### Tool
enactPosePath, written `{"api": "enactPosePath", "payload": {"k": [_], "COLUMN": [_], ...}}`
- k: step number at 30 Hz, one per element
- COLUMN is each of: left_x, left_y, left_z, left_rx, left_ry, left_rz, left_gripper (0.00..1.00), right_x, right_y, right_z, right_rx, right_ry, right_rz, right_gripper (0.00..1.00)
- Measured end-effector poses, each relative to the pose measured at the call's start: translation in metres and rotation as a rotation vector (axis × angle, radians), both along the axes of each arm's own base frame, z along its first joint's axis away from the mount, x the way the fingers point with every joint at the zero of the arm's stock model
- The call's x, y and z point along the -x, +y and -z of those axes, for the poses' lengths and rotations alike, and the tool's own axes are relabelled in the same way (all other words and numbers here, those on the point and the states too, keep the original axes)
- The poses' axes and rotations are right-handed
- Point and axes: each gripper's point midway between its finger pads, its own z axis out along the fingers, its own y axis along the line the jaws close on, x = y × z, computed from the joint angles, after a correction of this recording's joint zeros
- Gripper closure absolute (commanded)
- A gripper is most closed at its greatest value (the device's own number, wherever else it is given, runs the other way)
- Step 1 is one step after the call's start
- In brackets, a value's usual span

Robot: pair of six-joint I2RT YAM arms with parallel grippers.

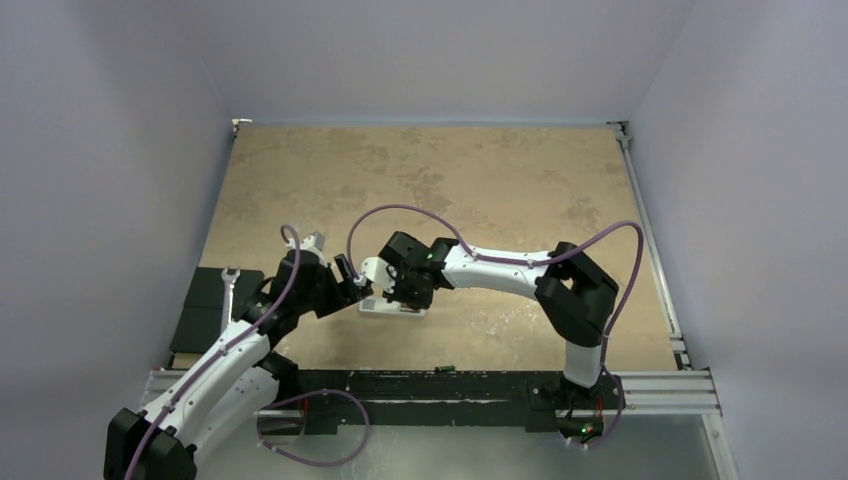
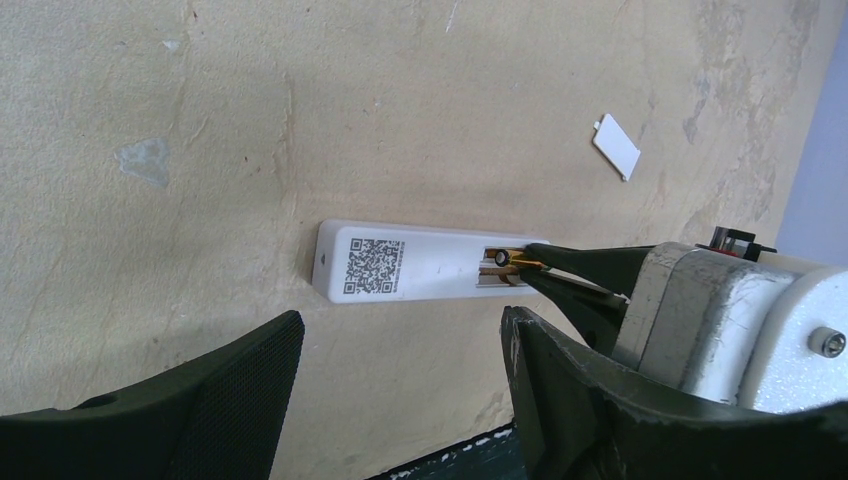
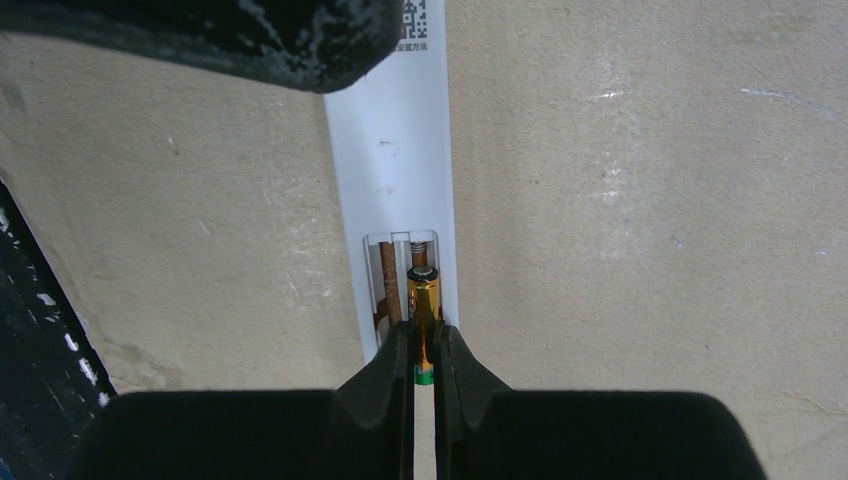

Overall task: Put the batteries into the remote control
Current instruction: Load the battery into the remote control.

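The remote control [image 1: 392, 303] lies back-up on the counter [image 1: 480, 190], towards its near edge. The right gripper [image 3: 424, 335] pinches a battery [image 3: 424, 300] in the open compartment [image 3: 392, 270]. The left gripper [image 2: 400, 330] hovers wide open above.

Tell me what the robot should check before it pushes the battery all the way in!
1. The remote control lies back up on the table: ok.
2. The battery cover is off, lying apart from the remote: ok.
3. The battery is lined up in the compartment, tip toward the spring: ok.
4. Fully down: not ok, its near end is pinched between the right jaws.
5. The slot beside it filled: cannot tell.
6. The left jaws open, empty: ok.
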Motion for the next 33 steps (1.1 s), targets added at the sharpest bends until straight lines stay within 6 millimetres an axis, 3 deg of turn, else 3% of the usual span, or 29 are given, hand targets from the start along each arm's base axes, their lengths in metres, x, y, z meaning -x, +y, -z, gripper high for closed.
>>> {"api": "enactPosePath", "payload": {"k": [33], "left_x": [0.0013], "left_y": [-0.0002], "left_z": [0.0046], "left_rx": [-0.006], "left_ry": [0.019], "left_rz": [0.004], "left_gripper": [0.27], "right_x": [-0.0006], "right_y": [-0.0005], "right_z": [0.0], "right_rx": [0.002], "right_ry": [-0.002], "right_rz": [0.006], "right_gripper": [0.8]}}
